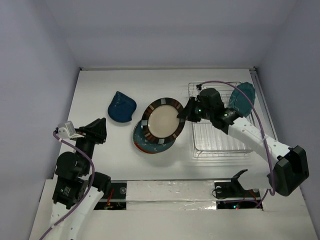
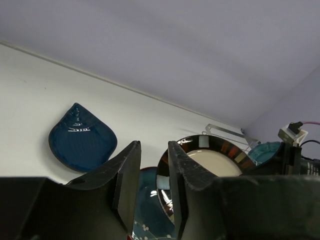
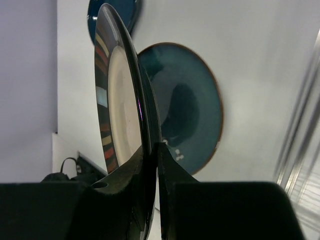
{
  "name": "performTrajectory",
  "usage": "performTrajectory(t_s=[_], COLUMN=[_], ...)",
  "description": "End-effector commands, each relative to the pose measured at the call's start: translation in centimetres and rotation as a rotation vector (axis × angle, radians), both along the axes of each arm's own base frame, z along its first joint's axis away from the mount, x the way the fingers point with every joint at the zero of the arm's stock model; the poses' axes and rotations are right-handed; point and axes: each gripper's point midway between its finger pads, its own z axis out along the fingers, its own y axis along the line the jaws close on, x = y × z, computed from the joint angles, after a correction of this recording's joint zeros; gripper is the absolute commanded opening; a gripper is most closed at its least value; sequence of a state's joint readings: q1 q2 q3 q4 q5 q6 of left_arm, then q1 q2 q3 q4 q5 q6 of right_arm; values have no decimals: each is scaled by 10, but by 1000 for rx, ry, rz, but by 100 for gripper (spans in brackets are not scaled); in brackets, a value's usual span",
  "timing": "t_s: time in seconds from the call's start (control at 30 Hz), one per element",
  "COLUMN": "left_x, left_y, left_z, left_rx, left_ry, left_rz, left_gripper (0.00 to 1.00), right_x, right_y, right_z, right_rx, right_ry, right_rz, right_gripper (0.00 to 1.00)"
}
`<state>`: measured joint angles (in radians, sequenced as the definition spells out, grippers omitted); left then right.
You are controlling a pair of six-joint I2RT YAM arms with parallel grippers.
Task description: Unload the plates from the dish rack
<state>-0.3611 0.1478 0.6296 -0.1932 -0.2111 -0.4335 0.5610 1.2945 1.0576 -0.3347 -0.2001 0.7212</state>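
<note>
Beside rack [image 1: 220, 142], right gripper [image 1: 183, 116] pinching plate [image 1: 162, 124] rim

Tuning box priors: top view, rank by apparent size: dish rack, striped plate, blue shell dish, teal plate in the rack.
1. dish rack
2. striped plate, held above the table, nearer the camera, so possibly flattered
3. blue shell dish and teal plate in the rack: look alike; unranked, the teal one stands tilted

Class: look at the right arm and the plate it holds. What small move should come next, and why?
Probably lower it flat onto the teal plate and release. The right gripper pinches the rim of the striped plate, which is tilted over that plate on the table.
</note>
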Motion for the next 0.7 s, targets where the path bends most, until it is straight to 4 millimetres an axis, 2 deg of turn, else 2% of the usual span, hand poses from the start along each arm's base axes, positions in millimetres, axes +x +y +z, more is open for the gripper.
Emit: performTrajectory(t_s=[0.0,0.13,0.27,0.5,0.67], left_x=[1,-2,-3,-4,-2], left_y=[-3,-2,-1,-1,-2], left_z=[5,8,9,10,9], left_rx=[-6,-14,-13,-16,-14], left_ry=[-11,-25,-31,-35,-30], left_rz=[-11,-12,-11,-12,-12], left_gripper=[25,24,25,26,26], right_x=[14,13,14,15,8], right_y=[38,62,75,84,88], right_z=[91,70,54,28,1], right_rx=[298,311,311,300,306], right_ry=[-220,-173,-149,-108,-65], right_rz=[42,84,99,111,123], right_gripper=[0,0,0,0,0])
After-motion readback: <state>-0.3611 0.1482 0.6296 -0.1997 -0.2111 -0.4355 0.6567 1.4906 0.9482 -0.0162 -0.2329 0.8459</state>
